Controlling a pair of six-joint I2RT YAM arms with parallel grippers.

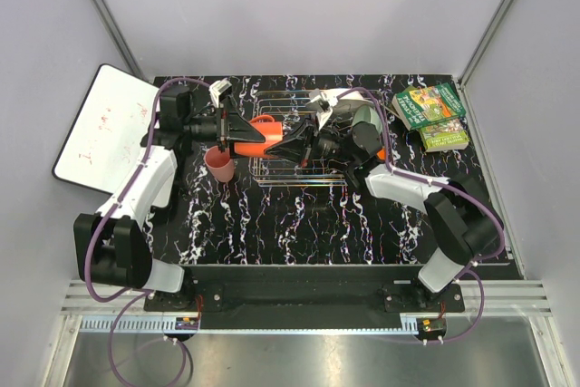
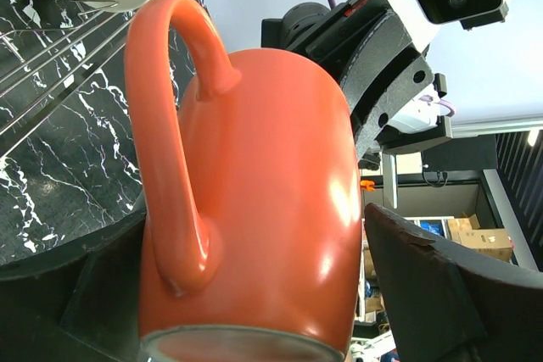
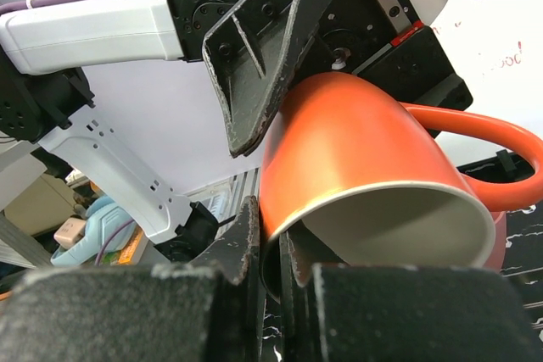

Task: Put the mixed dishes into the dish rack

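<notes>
Orange mug (image 1: 263,140) mid-handover: right tool (image 1: 290,143) pinching its rim, left tool (image 1: 239,136) spread. Next: close left tool on mug, then open right.

You see the dish rack (image 1: 299,165) at the middle rear of the surface (image 1: 299,224), the mug (image 1: 263,144) raised over its left end, the cup (image 1: 219,166) just left of it, the books (image 1: 433,115) at right rear, and the whiteboard (image 1: 101,129) beyond the left edge.
</notes>
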